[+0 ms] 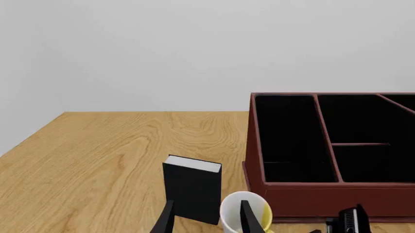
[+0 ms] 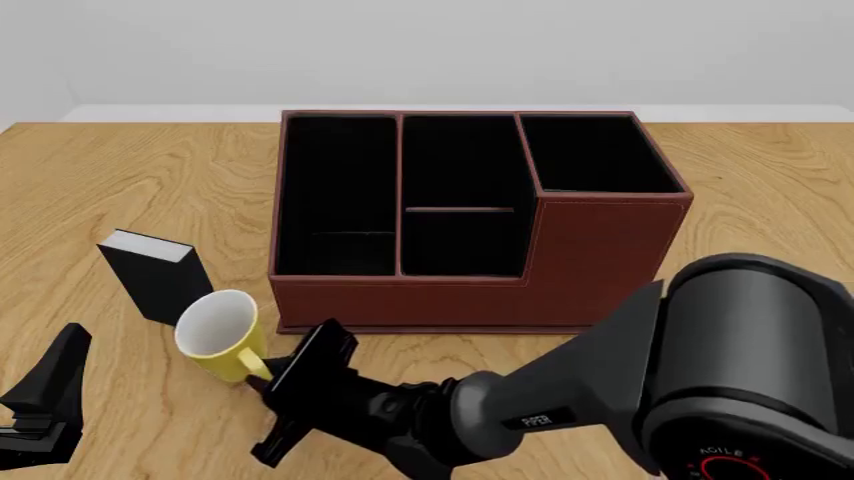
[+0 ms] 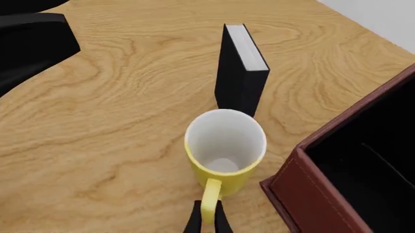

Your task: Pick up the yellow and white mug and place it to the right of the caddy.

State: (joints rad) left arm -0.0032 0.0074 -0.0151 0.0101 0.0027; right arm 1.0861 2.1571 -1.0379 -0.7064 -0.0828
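Note:
The yellow and white mug [image 2: 218, 330] stands upright on the table in front of the caddy's left front corner, its yellow handle towards me. It also shows in the right wrist view [image 3: 225, 145] and the left wrist view [image 1: 241, 211]. The caddy [image 2: 601, 250], a reddish-brown box with black compartments, fills the table's middle. My right gripper [image 2: 274, 385] reaches across to the left and is shut on the mug's handle [image 3: 209, 204]. My left gripper [image 2: 40, 400] is open and empty, low at the front left, apart from the mug.
A small black book-like block [image 2: 154, 272] stands upright just left of and behind the mug, close to it. The wooden table [image 2: 120, 170] extends left and right of the caddy. My right arm's body [image 2: 721, 370] lies in front of the caddy's right half.

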